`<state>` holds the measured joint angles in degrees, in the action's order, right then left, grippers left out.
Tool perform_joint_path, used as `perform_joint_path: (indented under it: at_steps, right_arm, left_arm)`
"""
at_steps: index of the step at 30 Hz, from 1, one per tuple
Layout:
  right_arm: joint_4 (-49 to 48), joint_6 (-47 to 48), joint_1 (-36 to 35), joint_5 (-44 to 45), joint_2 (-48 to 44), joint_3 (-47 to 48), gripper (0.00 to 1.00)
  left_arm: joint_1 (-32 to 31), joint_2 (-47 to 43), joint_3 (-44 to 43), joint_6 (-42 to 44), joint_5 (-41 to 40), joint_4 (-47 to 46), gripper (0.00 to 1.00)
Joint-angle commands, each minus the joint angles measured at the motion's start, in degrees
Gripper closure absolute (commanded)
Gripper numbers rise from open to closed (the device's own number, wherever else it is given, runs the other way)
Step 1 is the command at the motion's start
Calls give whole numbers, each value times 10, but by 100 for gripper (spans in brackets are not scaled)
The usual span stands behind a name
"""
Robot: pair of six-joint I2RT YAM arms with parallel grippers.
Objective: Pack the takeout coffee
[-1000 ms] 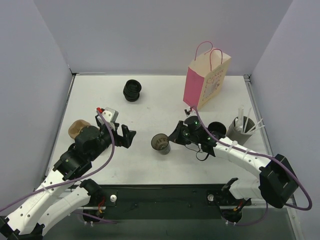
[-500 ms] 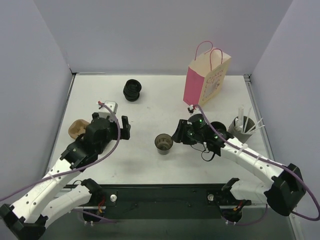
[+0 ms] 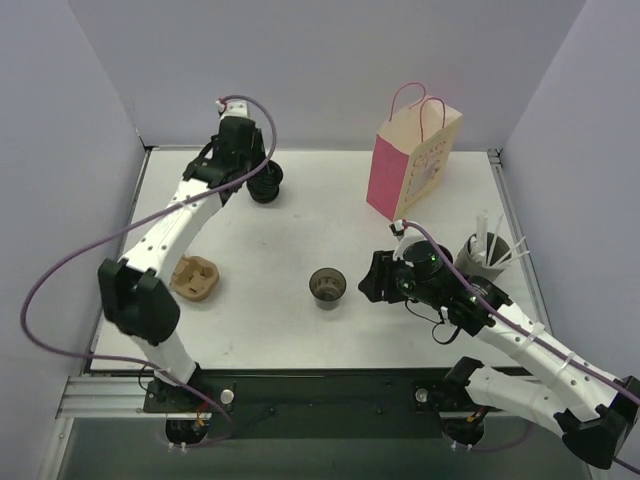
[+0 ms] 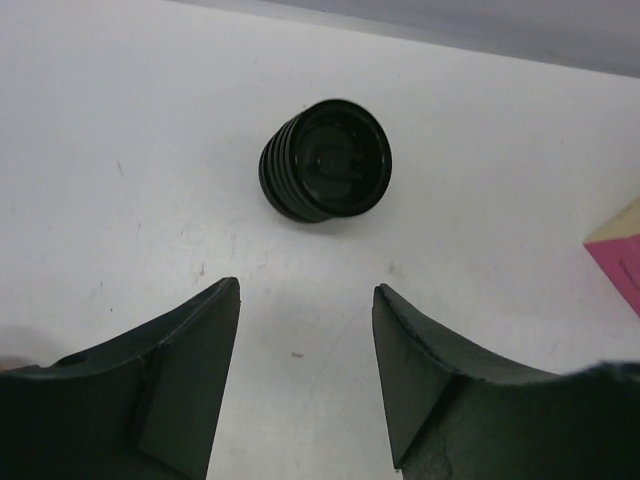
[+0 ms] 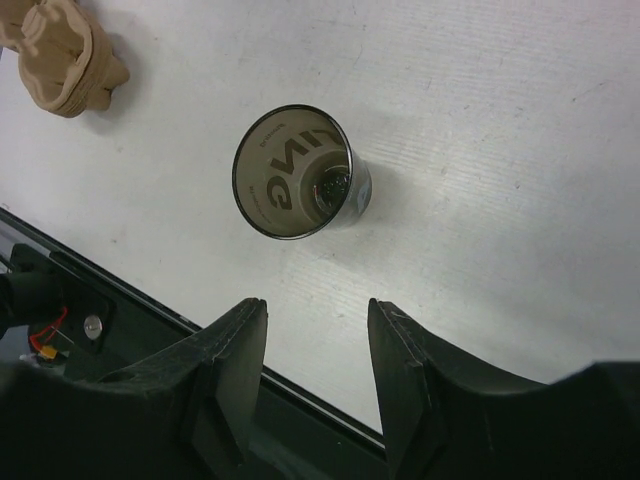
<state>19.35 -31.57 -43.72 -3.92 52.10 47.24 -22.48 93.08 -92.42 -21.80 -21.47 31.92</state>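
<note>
A small dark disposable cup stands upright mid-table, open at the top with no lid on it. It also shows in the right wrist view, with lettering on its inner wall. My right gripper is open and empty just right of the cup, apart from it. My left gripper is open and empty at the back of the table, just short of the ribbed black stack. No lidded black cup shows clearly.
The pink paper bag stands open at the back right; its corner shows in the left wrist view. A grey cup with white sticks stands at the right. A tan cup carrier lies at the left. The table's front edge is close under my right gripper.
My left arm has swung from the near left up to the back, beside the ribbed stack, uncovering the tan carrier. My right gripper has drawn back a little to the right of the cup.
</note>
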Motion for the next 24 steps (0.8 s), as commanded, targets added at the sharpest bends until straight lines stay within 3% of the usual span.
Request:
perform_joint_path:
  at_steps: [1,4,9,13,24]
  right_arm:
    - [22,26,-11,33,-27,-5,55]
    - [20,36,-18,37,-19,2,55]
    - [21,56,-23,37,5,24,56]
    - [21,66,-27,37,17,37,56]
    - [20,73,-29,72,40,33,57]
  left_arm:
    - [6,138,-159,44,-22,38,37]
    - [5,236,-242,78,-31,67,44]
    - [4,352,-390,113,-66,122,48]
    - [4,386,-399,130,-86,102,49]
    - [3,375,-362,174,-128,60,49]
